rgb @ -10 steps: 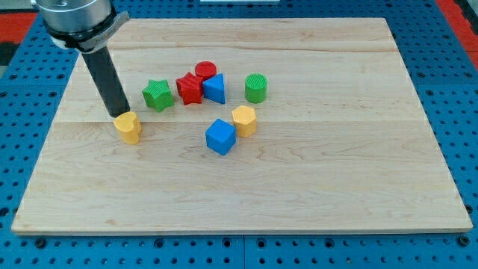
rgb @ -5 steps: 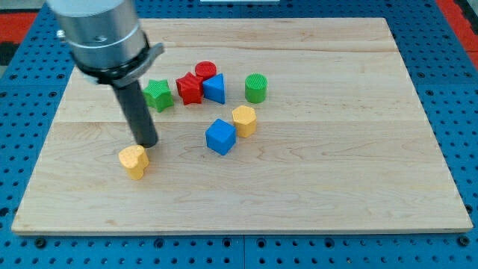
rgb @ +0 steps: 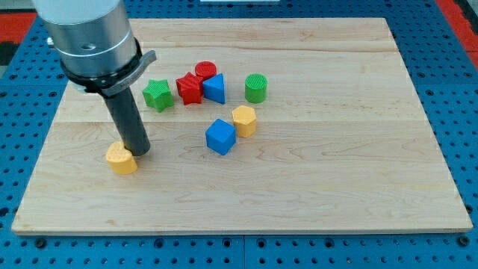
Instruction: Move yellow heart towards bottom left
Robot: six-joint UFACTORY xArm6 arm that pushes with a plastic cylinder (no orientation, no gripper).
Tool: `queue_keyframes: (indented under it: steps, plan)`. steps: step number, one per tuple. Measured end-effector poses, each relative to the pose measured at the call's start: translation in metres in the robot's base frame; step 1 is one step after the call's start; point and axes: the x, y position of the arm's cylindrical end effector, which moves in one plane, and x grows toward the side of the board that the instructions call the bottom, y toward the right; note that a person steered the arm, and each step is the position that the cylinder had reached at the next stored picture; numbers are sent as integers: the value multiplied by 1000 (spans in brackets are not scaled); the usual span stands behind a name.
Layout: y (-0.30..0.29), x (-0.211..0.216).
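**Op A:** Since my tip (rgb: 139, 152) sits touching the upper-right side of the small yellow plastic heart block (rgb: 120, 158), I'd judge the push line is abt right: heart lies just to the view's lower left of my tip, which is where it's meant to go. Agree?

**Op B:** Yes. Stay behind its centre, though. If contact slides toward one lobe, it'll prob spin off sideways. Slow, straight stroke toward the bottom-left corner of the pale wooden board (rgb: 314, 190), and stop short of the edge.

**Op A:** No jaws on this rig, btw. Just the dark rod, so nothing is clamped; contact only, nothing gripped.

**Op B:** Right. How does the heart look?

**Op A:** Lying flat, ribbed sides, warm yellow. It's in the left part of the board, roughly mid-height, w/ bare wood beyond it toward the corner. The green star block (rgb: 157, 95) is up and to the right of my tip, well apart; the rest of the blocks are farther right, out of the path.
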Motion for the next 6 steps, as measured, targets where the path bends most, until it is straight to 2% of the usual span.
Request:
queue_keyframes:
  steps: [5,6]
  plan:
    - [-40,40]
    - [-40,31]
